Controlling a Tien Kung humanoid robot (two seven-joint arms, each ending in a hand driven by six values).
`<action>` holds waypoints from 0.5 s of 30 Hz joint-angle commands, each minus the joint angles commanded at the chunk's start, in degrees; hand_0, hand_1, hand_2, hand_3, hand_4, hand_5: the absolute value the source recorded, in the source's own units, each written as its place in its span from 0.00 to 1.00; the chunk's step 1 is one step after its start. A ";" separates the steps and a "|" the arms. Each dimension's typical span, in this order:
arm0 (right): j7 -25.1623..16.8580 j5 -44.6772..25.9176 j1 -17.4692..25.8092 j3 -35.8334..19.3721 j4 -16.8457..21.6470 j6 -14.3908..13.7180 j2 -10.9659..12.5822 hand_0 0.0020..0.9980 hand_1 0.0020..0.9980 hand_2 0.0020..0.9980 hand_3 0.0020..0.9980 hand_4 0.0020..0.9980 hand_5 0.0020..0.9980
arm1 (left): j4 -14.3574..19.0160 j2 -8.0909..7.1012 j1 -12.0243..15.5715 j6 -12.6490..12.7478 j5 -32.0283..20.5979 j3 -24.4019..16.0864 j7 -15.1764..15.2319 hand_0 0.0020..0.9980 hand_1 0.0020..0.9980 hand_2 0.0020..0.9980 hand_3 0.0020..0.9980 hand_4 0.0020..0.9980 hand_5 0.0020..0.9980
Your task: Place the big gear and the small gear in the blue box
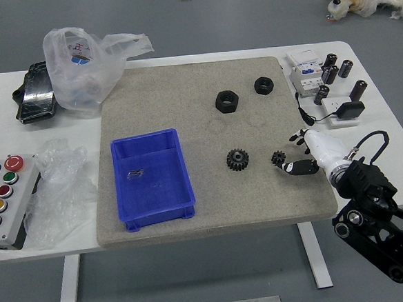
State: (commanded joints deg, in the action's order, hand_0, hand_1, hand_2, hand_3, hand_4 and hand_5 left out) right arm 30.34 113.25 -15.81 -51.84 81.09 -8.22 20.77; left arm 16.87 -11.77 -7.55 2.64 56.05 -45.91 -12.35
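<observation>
The robot's right hand [291,151] is held low over the grey-beige mat [159,92], with its white back turned up and its dark fingers spread; nothing is seen to be gripped. Just off the fingertips, on the hand's left side, the small gear [278,157] is seen on the mat. It is black, compact and cut with short, blunt teeth; whether it is touched by the nearest fingertip cannot be told.

Farther to the left of the hand, beyond the small gear, the big gear [237,159] is laid flat. It is also black, but broader, its round rim ringed by many close-set teeth and its centre marked by a small round hole. The two gears are set apart from each other, both outside the box.

Well apart from the hand, on the far side of the big gear, the blue box [156,213] is placed. It is shallow, open-topped and roughly rectangular, and a small, shiny item [135,174] is contained in it.

Ahead of the hand and to its left, two black nuts [226,101] are laid on the mat. Beyond the hand, on the white table [395,152], dark cylinders [358,90] are stood beside white devices [307,78].
</observation>
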 joint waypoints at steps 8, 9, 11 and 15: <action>-0.65 -0.79 -0.53 1.72 -0.68 -1.01 -0.28 0.35 0.57 0.70 0.73 0.82 0.27 | 0.05 0.10 0.07 -0.05 0.17 -0.16 -0.14 0.64 0.62 0.57 0.65 0.66 0.16; -0.70 -0.82 -0.63 2.05 -0.91 -1.07 -0.35 0.35 0.57 0.70 0.73 0.82 0.27 | 0.05 0.09 0.08 -0.06 0.23 -0.22 -0.17 0.64 0.62 0.57 0.65 0.66 0.16; -0.83 -0.88 -0.79 2.59 -1.38 -1.19 -0.49 0.33 0.53 0.57 0.66 0.57 0.15 | 0.05 0.08 0.10 -0.05 0.20 -0.20 -0.16 0.64 0.62 0.57 0.65 0.66 0.16; -1.16 -0.74 -1.06 3.46 -2.04 -1.60 -0.71 0.33 0.53 0.57 0.66 0.57 0.15 | 0.06 0.09 0.10 -0.04 0.16 -0.18 -0.16 0.64 0.62 0.57 0.65 0.66 0.16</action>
State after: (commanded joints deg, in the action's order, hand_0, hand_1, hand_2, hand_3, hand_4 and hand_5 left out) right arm 29.18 112.50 -16.87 -48.39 79.05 -9.82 20.06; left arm 16.93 -11.68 -7.45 2.59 56.20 -46.08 -12.51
